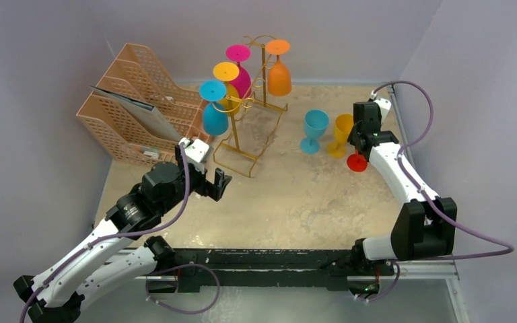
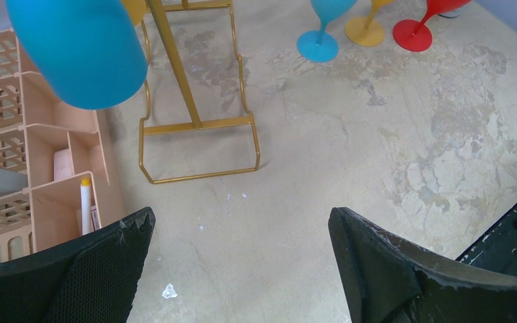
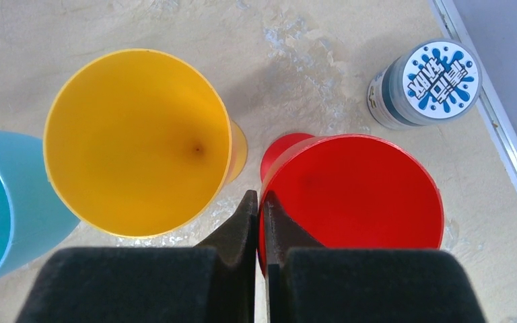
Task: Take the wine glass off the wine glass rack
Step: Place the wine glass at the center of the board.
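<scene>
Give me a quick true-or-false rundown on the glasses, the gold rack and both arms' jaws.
1. Four plastic wine glasses, among them an orange one, hang upside down on the gold wire wine glass rack. True.
2. The left jaws are shut on a hanging glass. False: they stand open and empty near the rack's base.
3. The right jaws pinch the rim of the red plastic wine glass. True.
4. The red glass hangs from the rack. False: it is upright, off the rack, beside the yellow plastic wine glass.

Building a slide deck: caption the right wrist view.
Right gripper shut on the rim of a red wine glass, next to a yellow glass and a blue glass.
</scene>
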Tool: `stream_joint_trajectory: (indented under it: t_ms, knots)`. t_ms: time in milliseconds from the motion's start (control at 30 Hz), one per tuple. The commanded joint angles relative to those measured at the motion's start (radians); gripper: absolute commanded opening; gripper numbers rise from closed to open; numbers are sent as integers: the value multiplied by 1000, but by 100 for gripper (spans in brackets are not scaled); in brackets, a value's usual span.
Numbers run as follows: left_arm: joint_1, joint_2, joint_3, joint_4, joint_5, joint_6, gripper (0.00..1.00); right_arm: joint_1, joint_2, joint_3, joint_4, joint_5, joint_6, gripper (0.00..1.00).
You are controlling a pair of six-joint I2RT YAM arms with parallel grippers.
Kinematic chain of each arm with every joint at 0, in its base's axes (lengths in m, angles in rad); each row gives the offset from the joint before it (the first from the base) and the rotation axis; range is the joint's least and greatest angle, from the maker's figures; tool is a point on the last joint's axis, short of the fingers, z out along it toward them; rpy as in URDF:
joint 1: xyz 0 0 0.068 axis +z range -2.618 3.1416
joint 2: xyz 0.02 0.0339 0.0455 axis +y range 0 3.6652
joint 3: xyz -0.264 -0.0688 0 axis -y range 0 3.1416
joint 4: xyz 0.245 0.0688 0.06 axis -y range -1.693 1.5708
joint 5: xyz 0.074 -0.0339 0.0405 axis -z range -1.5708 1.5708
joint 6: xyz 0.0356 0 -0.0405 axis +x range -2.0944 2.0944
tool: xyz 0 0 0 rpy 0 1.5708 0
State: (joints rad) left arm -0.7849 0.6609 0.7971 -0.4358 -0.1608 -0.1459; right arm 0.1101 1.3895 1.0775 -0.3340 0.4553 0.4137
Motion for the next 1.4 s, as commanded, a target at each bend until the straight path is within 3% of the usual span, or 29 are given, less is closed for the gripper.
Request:
stream_joint_trajectory:
  t_ms: [0,1367]
  knots:
    - [3,-1,45,10,-3,6,100,-6,-1,2,9,18,-19,5]
    - [3,11,51,12,3,5,100,-10,-33,102,-75,-50,-23,32]
